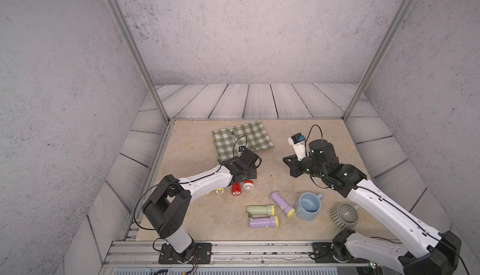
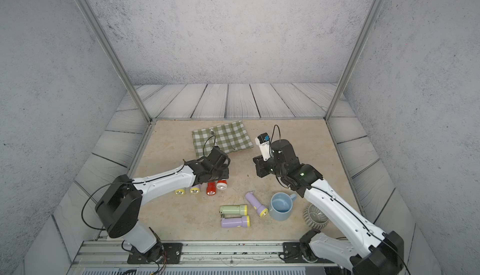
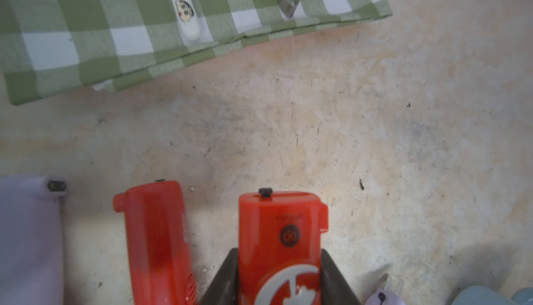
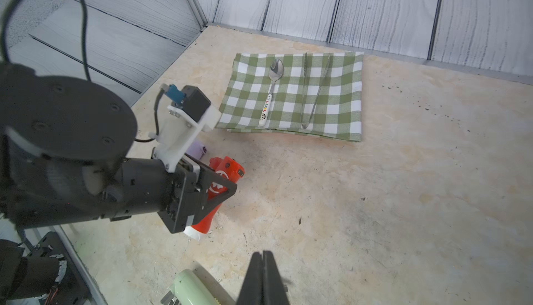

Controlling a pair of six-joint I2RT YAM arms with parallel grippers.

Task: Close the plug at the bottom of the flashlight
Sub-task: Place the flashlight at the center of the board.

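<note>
Firmly, the left hand (image 3: 279, 263) clamps a red flashlight (image 3: 278, 225) above the desk (image 3: 375, 145); at its three o'clock, the right hand (image 1: 285, 159) sits pressed together, empty.

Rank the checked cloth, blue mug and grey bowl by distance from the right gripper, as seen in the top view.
1. Checked cloth, at the back, just left of the right gripper.
2. Blue mug, toward the front.
3. Grey bowl, front right.

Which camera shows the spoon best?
The right wrist view: the whole spoon lies in full sight on the cloth. The left wrist view catches only its handle end; both top views show it tiny.
</note>
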